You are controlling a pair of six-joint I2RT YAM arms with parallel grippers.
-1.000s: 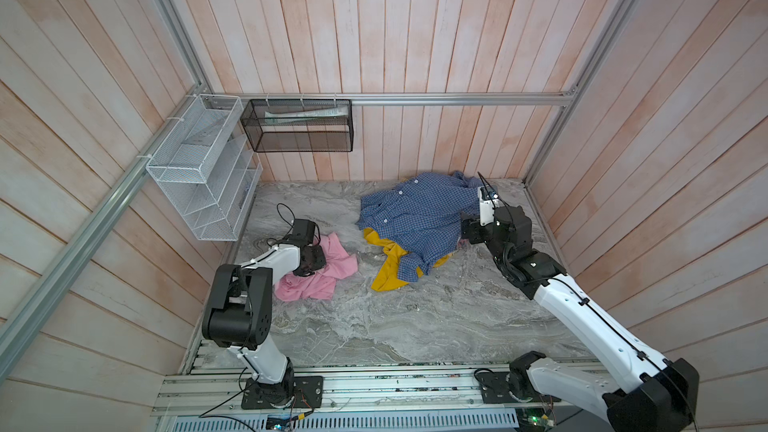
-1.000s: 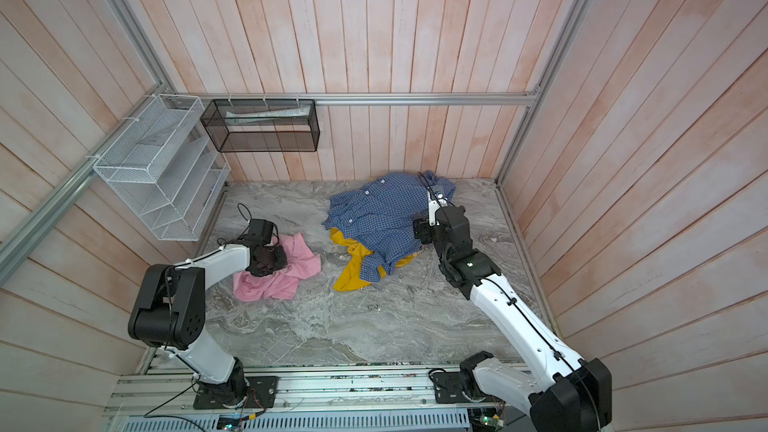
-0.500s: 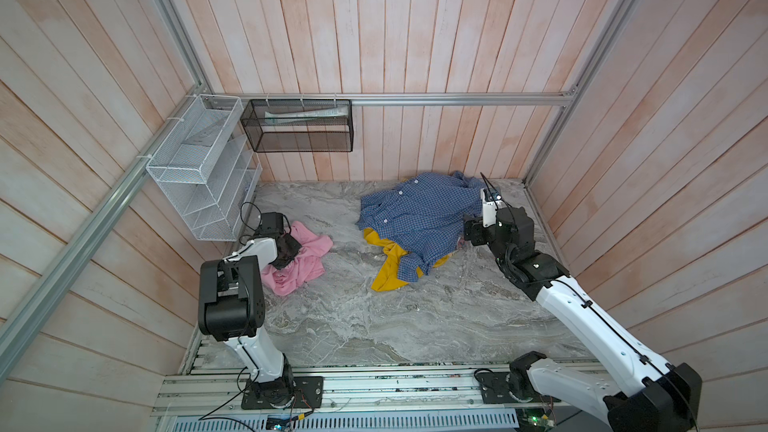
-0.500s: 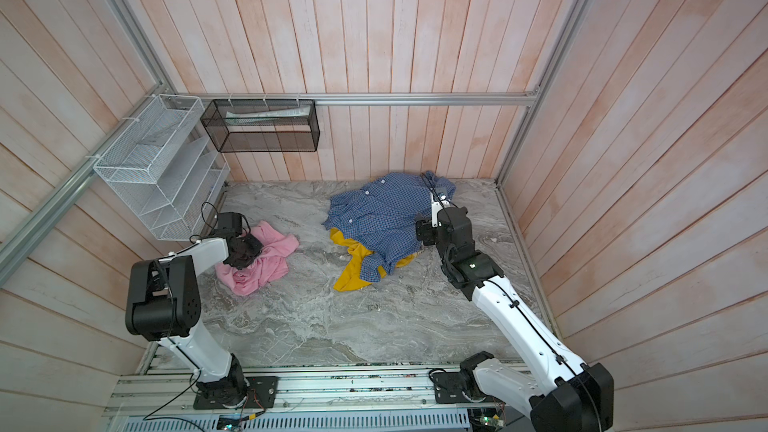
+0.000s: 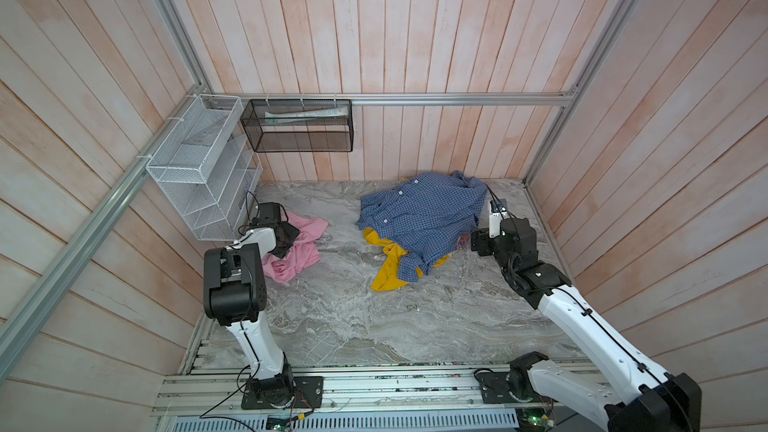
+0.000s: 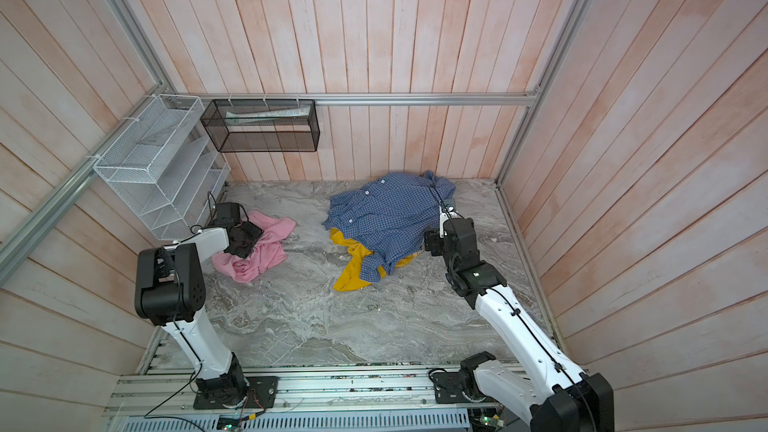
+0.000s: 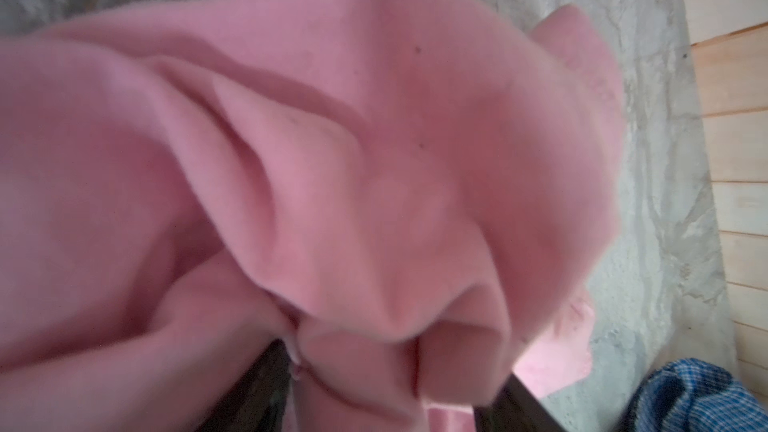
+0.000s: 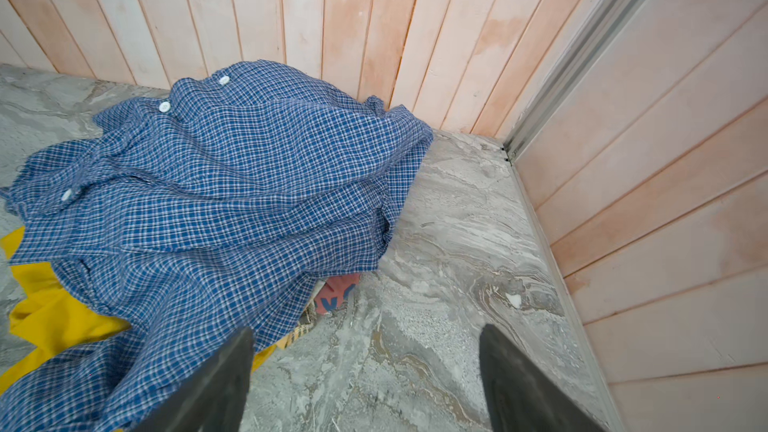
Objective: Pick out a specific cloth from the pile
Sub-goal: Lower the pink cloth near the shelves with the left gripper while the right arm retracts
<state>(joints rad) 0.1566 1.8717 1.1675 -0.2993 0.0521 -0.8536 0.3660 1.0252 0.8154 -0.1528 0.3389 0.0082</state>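
Now that left claw [image 5: 285,238] stands parted, clenched second ago, cloth [image 5: 309,253] lies released on worktop [image 5: 353,326], well apart from pile [image 5: 419,218]: extraction judged done. Right claw [image 8: 365,330] released, empty.

- A pink cloth [image 6: 266,251] lies crumpled on the grey marbled table [image 6: 311,317], close to the left wall.
- The black left gripper [image 6: 244,239] sits on top of the pink cloth, touching its left part.
- Well apart to the right is the pile [image 6: 374,234]: a blue checked shirt [image 6: 386,214] with white buttons, spread over a yellow cloth [image 6: 351,276] that pokes out along the near edge.
- The right gripper [image 6: 448,206] is at the shirt's right edge, pointing toward the back wall.
- A white wire rack [image 6: 158,176] hangs on the left wall.
- A black mesh basket [image 6: 262,126] hangs on the back wall just beside the rack, with something pale inside.
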